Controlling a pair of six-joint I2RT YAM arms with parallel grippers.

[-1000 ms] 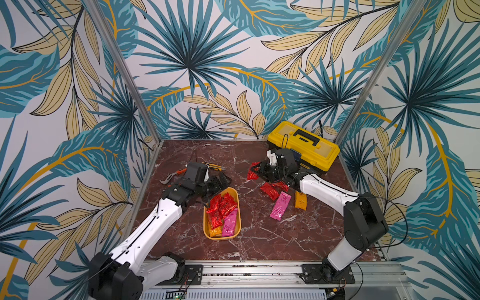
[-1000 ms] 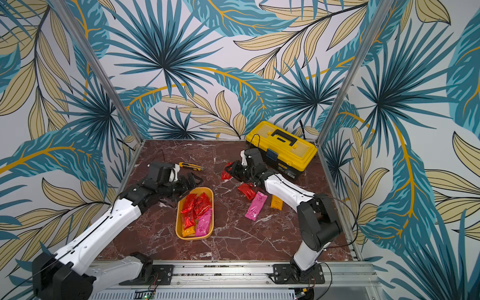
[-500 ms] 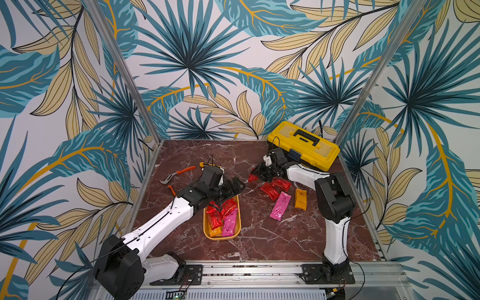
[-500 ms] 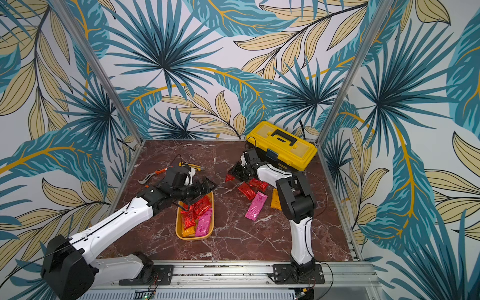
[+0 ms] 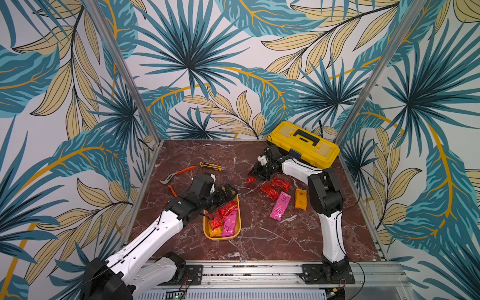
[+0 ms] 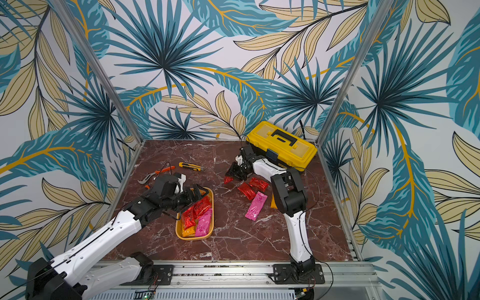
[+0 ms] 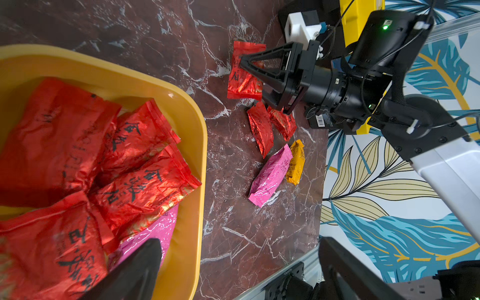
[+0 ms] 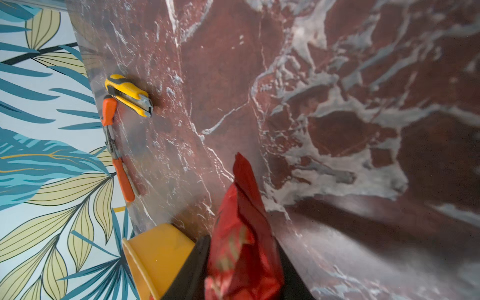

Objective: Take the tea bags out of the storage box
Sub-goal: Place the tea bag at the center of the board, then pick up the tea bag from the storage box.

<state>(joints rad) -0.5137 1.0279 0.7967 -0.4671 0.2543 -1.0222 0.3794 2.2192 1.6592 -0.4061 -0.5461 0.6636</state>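
Red tea bag (image 8: 241,228) between right hand (image 5: 257,173) fingers

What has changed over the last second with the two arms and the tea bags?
The open left gripper edged in over the far end of the tray. The right arm folded its elbow inward; the right gripper kept a red tea bag between its jaws down by the table, release unclear. Tray, loose bags, toolbox, knife and pliers stayed put.
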